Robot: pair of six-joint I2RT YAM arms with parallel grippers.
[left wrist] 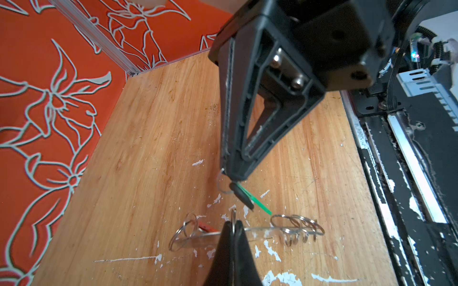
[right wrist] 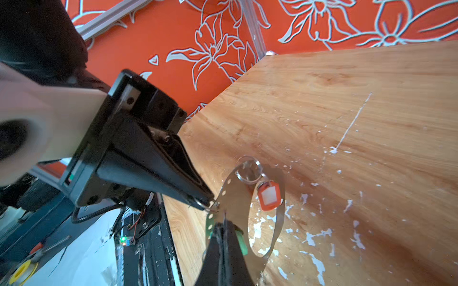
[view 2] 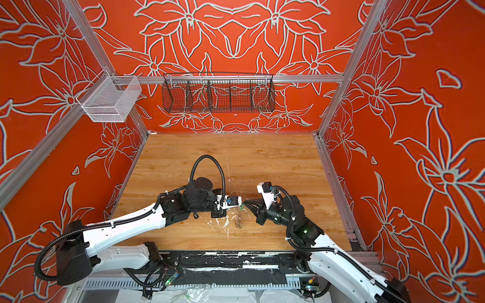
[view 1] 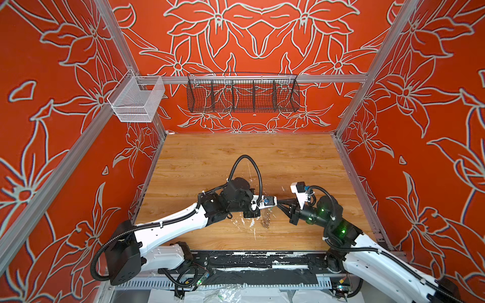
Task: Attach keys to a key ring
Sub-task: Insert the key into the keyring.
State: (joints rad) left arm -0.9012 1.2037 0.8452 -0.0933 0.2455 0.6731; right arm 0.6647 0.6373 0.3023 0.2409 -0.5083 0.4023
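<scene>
The key ring (right wrist: 230,188), a flat grey oval hoop, hangs off the table between both grippers and shows in both top views (view 1: 266,220) (view 2: 238,220). My left gripper (left wrist: 233,222) is shut on a wire split ring at the hoop's rim; in the right wrist view it (right wrist: 209,201) reaches in from the side. An orange-red tagged key (right wrist: 269,196) dangles from another split ring (right wrist: 249,170). My right gripper (right wrist: 224,221) is shut on the green tagged key (right wrist: 241,240), right beside the held rim. In the left wrist view its tip (left wrist: 235,177) carries the green tag (left wrist: 255,200).
White paint flecks (view 1: 244,223) spot the wooden table under the grippers. A black wire basket (view 1: 242,95) and a white mesh basket (view 1: 136,101) hang on the walls. A black rail (view 1: 262,259) runs along the table's front edge.
</scene>
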